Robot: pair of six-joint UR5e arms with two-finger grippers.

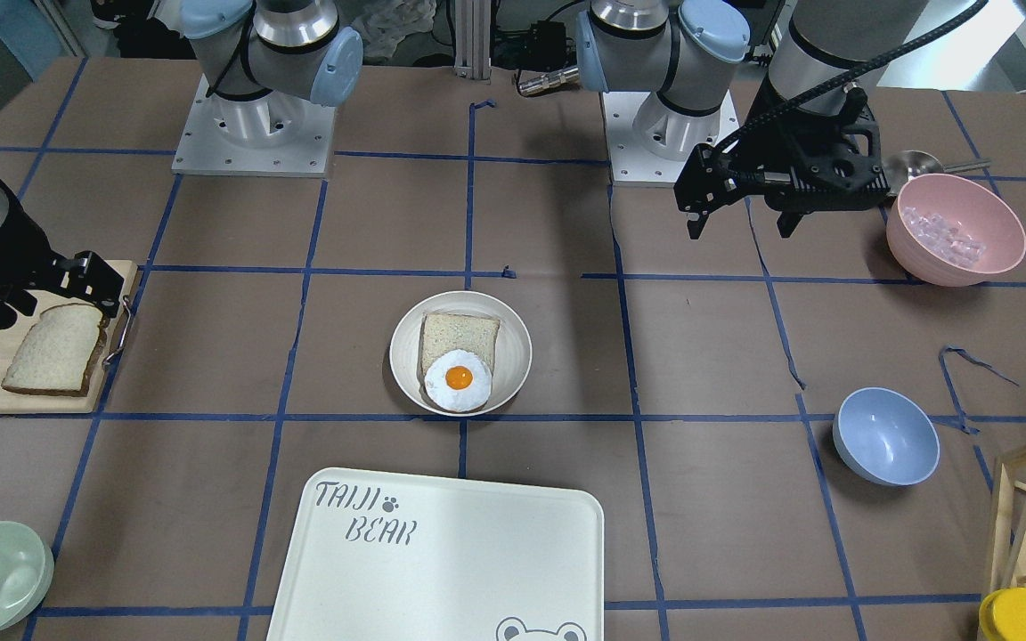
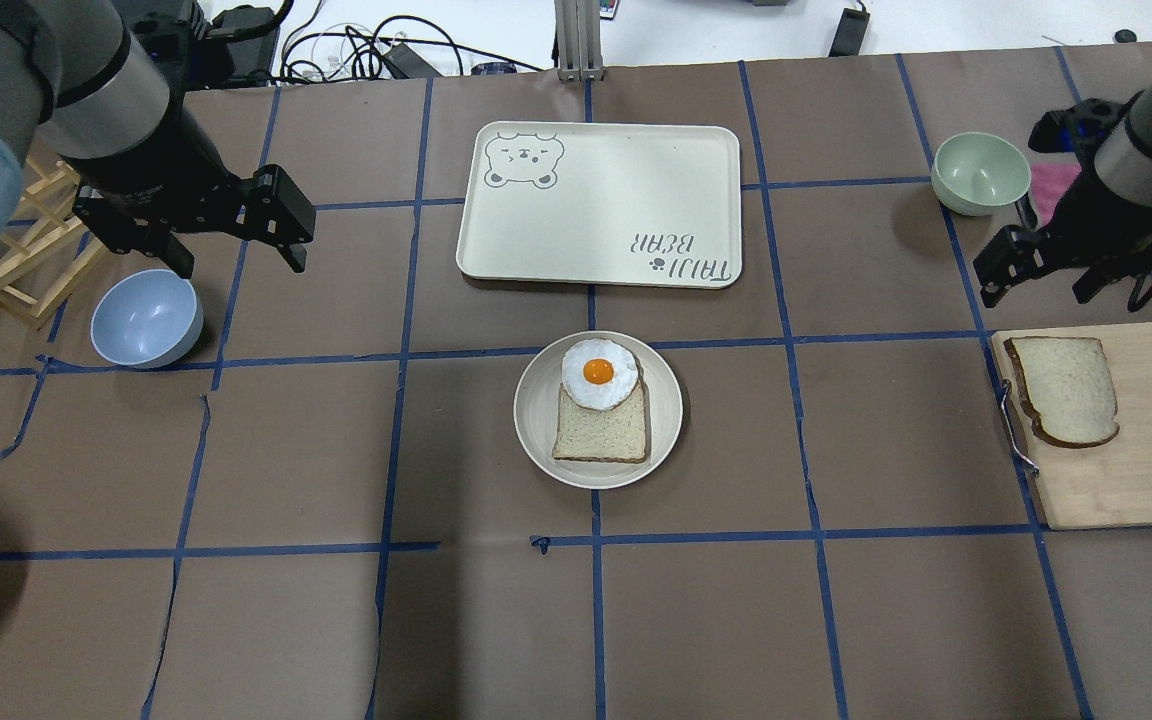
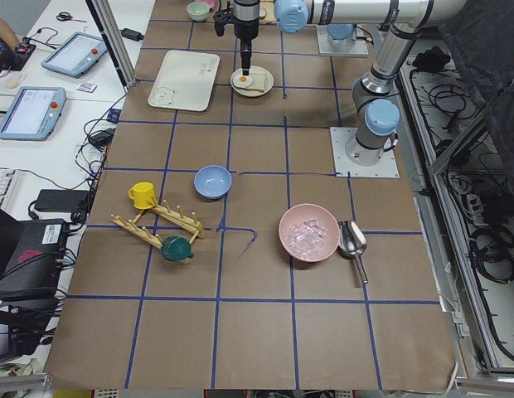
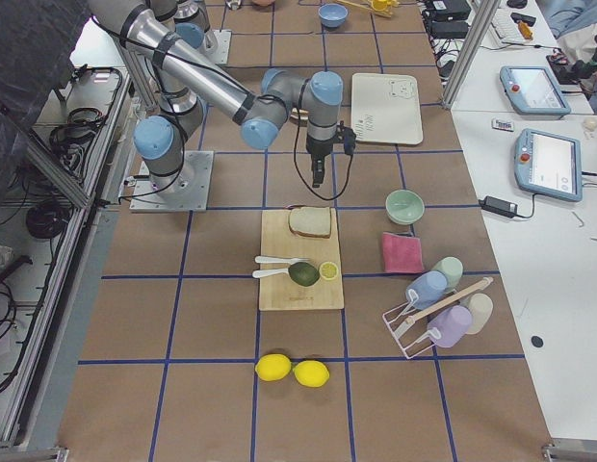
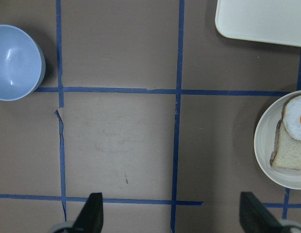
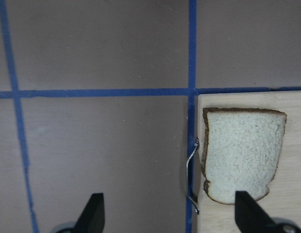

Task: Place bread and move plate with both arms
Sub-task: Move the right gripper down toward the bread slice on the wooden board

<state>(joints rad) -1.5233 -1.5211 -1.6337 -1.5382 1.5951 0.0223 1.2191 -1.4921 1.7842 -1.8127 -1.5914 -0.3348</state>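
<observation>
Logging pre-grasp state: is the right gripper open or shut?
Open. The right wrist view shows the right gripper with fingers wide apart and nothing between them; the bread lies flat on the board, ungripped.

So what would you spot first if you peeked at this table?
The fried egg jumps out first, bright white and orange, lying partly on a pale bread slice in the round plate at the table's middle. Next come the bear tray just beyond it and the darker-crusted bread on the wooden board at the robot's right. The left arm and right arm hang above the table at either side, jaws open.
</observation>
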